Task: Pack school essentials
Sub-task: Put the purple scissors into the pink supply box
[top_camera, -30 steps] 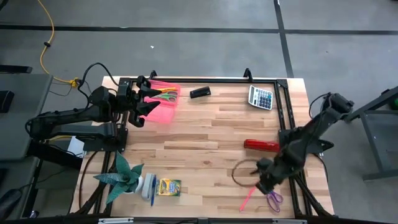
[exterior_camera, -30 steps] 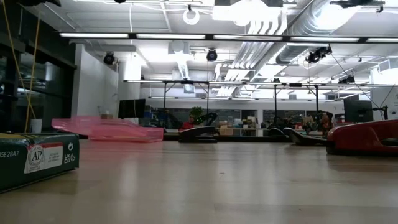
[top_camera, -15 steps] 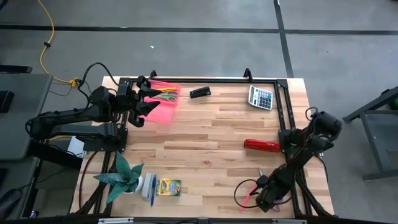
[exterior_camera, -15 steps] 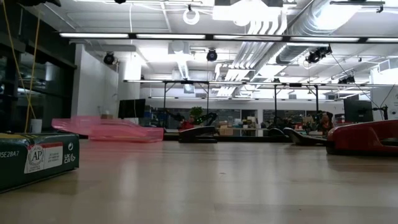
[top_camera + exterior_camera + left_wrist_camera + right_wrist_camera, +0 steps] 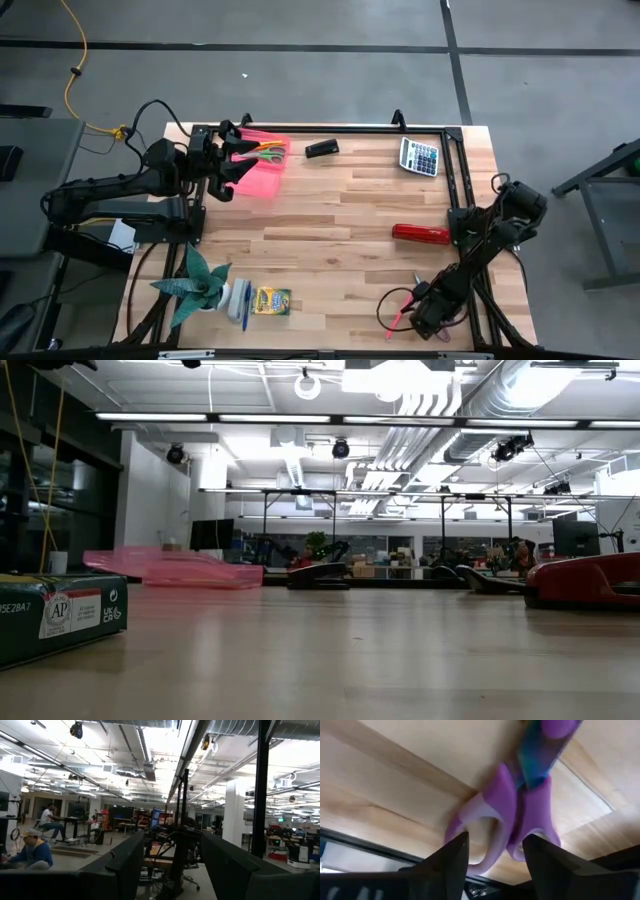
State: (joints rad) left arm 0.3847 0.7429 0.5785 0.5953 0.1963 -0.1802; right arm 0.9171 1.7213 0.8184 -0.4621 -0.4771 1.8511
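The purple-handled scissors (image 5: 505,815) lie flat on the table's near right corner. My right gripper (image 5: 435,312) (image 5: 492,845) is open directly above them and hides them in the high view. Its fingers stand on either side of the handle loops. A pink pencil (image 5: 400,316) lies just left of it. My left gripper (image 5: 238,165) (image 5: 172,865) is open at the left edge of a pink case (image 5: 265,165) at the far left, which holds green-handled scissors (image 5: 270,153). The crayon box (image 5: 271,300) and blue pen (image 5: 245,306) lie at the near left. My right gripper comes down from above over the purple scissors' handle loops (image 5: 492,827), one finger (image 5: 455,855) on each side. The scissors lie flat on the wood. Whether the fingers touch them I cannot tell.
A red bar (image 5: 420,233) lies right of centre, with a grey calculator (image 5: 419,156) at the far right and a small black item (image 5: 321,148) at the far middle. A potted plant (image 5: 200,285) stands at the near left. The dark loop (image 5: 388,298) over the pink pencil is my right gripper's cable.
My right gripper has moved toward the table's near edge and down, to over the purple scissors, which it now covers in the high view. The right arm has folded back. The left arm has kept still.
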